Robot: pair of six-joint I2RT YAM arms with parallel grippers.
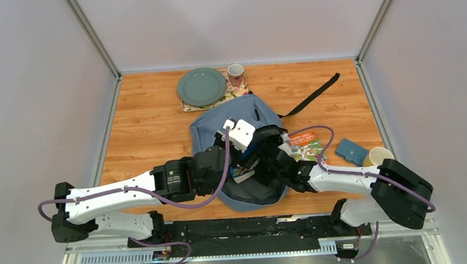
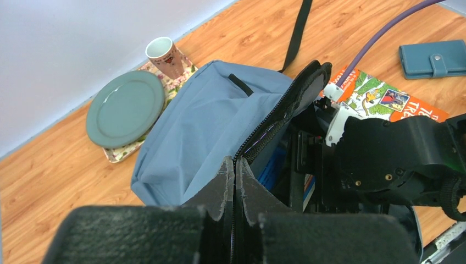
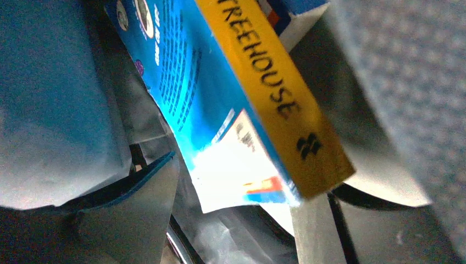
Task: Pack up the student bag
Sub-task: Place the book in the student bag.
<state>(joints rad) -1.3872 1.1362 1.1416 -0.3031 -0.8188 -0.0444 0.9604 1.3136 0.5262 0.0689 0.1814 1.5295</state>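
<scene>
Grey-blue fabric: the student bag [image 1: 218,124] lay mid-desk, mouth unzipped and facing the arms, one black strap [image 1: 312,95] trailing toward the far right corner. The wooden desk [image 1: 150,125] showed bare boards to its left.

Left fingers [image 2: 244,190] were pressed together, pinching the dark zip edge of the student bag and holding the mouth up and open.

Right fingers [image 1: 269,159] reached down into that opening. They were open.

Inside the student bag, the right wrist view showed a tilted book [image 3: 220,99] with a blue cover and a yellow spine reading TREEHOUSE.

Behind the student bag sat a green plate [image 1: 201,87] and a mug [image 1: 236,74], both on a patterned tray [image 1: 236,92]. To its right a second book [image 1: 306,145] lay flat, touching the fabric. Further right were a blue wallet [image 1: 351,151] and a paper cup [image 1: 378,156] standing upright, just beside each other.
</scene>
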